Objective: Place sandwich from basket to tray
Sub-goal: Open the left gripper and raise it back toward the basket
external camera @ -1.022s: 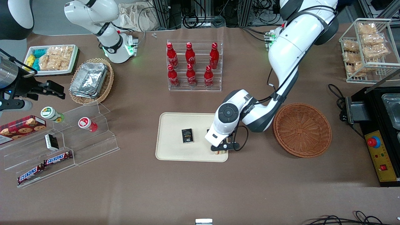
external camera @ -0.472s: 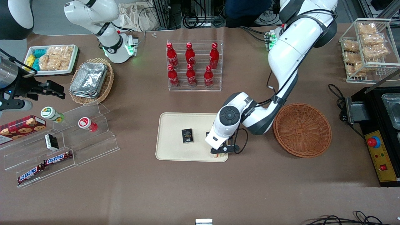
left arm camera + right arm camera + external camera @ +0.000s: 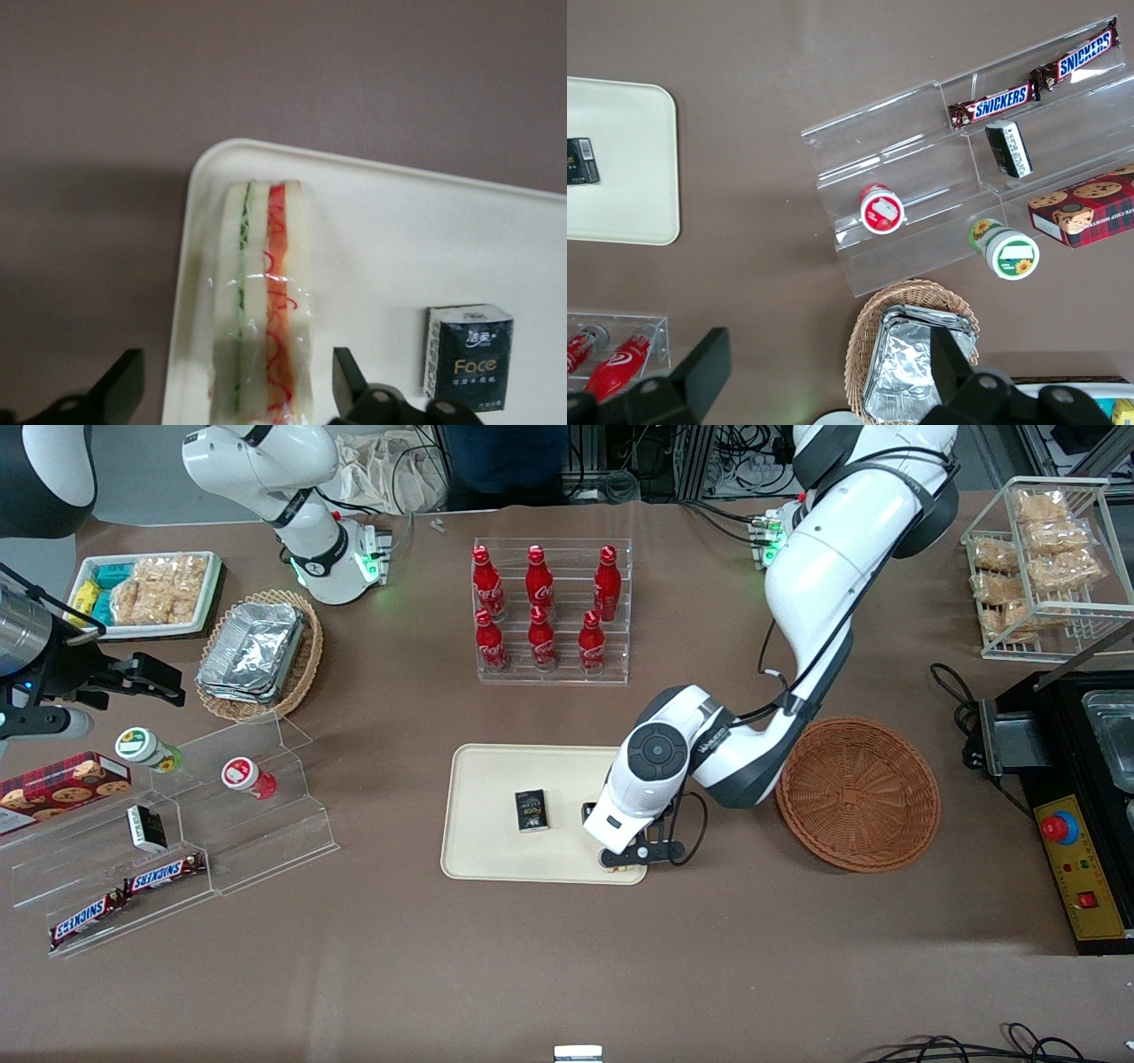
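Note:
The sandwich (image 3: 266, 301), a wrapped wedge of white bread with green and orange-red layers, lies on the cream tray (image 3: 399, 230) close to its rounded corner. My left gripper (image 3: 237, 394) is open above it, one finger on each side, and a gap shows between each finger and the bread. In the front view the gripper (image 3: 631, 856) hovers over the tray (image 3: 496, 850) at the corner nearest the camera and the basket, and hides most of the sandwich. The reddish-brown wicker basket (image 3: 858, 793) sits beside the tray toward the working arm's end, with nothing in it.
A small black "Face" packet (image 3: 532, 811) lies on the tray beside the gripper. A clear rack of red bottles (image 3: 549, 611) stands farther from the camera. A tan basket of foil containers (image 3: 257, 655) and clear snack shelves (image 3: 177, 841) are toward the parked arm's end.
The wrist has shifted slightly toward the camera and the basket over the tray corner. The sandwich stays on the tray.

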Motion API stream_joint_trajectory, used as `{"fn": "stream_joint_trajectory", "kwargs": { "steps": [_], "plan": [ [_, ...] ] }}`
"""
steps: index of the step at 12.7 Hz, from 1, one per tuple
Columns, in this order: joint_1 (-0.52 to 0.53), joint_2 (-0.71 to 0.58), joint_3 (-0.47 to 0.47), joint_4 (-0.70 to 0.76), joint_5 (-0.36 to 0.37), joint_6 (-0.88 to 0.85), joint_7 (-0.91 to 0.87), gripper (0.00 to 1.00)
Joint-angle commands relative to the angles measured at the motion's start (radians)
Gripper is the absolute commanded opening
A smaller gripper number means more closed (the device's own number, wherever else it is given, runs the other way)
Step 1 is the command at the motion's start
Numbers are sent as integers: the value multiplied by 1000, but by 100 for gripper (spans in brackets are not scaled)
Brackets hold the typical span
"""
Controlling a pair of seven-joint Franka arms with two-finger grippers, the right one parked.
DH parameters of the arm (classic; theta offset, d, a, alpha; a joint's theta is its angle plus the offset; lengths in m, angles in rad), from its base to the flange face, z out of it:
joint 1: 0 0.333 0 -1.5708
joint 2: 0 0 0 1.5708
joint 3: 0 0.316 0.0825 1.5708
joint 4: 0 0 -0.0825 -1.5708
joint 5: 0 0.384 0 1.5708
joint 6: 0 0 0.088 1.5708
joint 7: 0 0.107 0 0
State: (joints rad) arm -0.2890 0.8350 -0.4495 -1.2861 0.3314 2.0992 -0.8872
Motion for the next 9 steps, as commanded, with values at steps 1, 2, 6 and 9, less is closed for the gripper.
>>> {"fn": "stream_joint_trajectory", "kwargs": {
  "steps": [1,2,6,9],
  "plan": [
    [31,-169,20,-19,15,-225,-1,100],
    [66,-224,22,-25,2,-294,10,100],
    [221,-397,6,-107,-67,-367,121,100],
    [367,-542,8,-234,-190,-363,322,100]
  ]
}}
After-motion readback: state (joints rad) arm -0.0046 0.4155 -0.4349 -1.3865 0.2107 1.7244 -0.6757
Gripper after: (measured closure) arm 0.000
